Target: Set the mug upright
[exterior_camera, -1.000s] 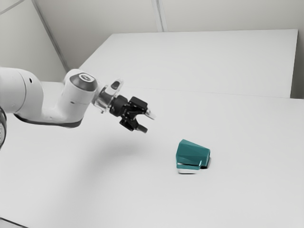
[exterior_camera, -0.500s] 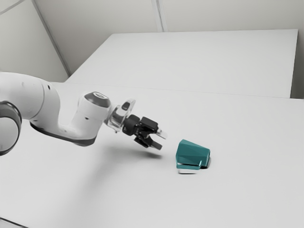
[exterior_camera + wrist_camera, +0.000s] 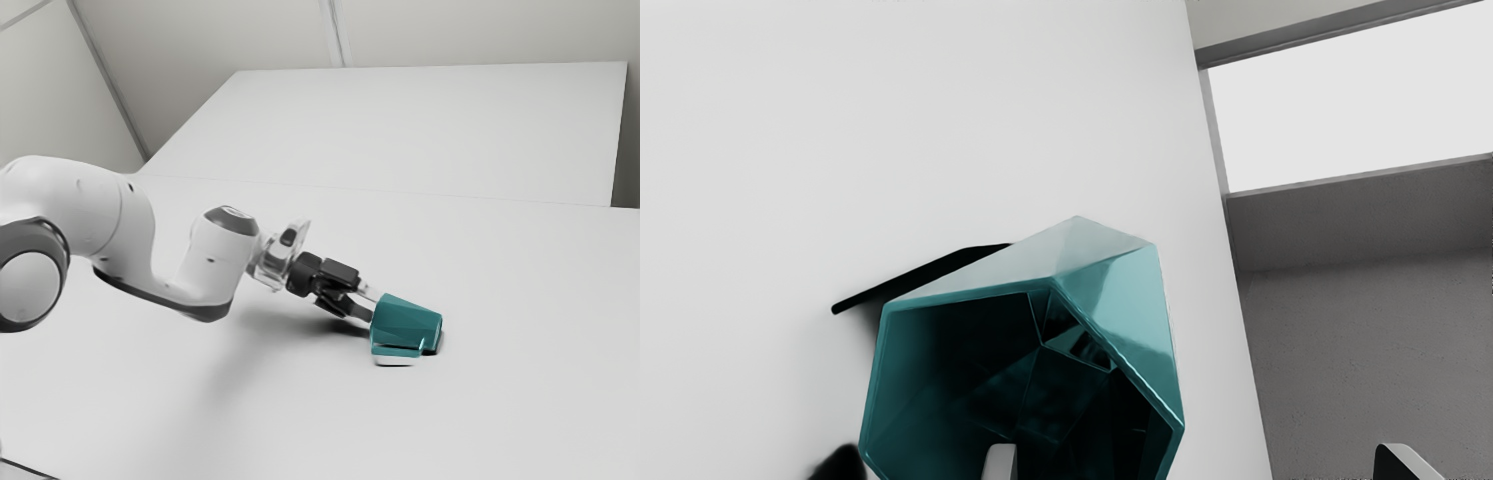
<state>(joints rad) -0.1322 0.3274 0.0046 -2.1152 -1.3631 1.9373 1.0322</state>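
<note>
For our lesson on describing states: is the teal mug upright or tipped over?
Tipped over: the mug lies on its side on the table, its open mouth facing the gripper.

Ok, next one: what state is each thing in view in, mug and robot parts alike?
Mug: lying on its side, not upright, mouth facing the hand.
Hand: open, one fingertip at the mug's mouth, the other out to the side.
Arm: bent, reaching toward the mug.

No readable text, label, brand, number or sign is appearing in the exterior or wrist view.
</note>
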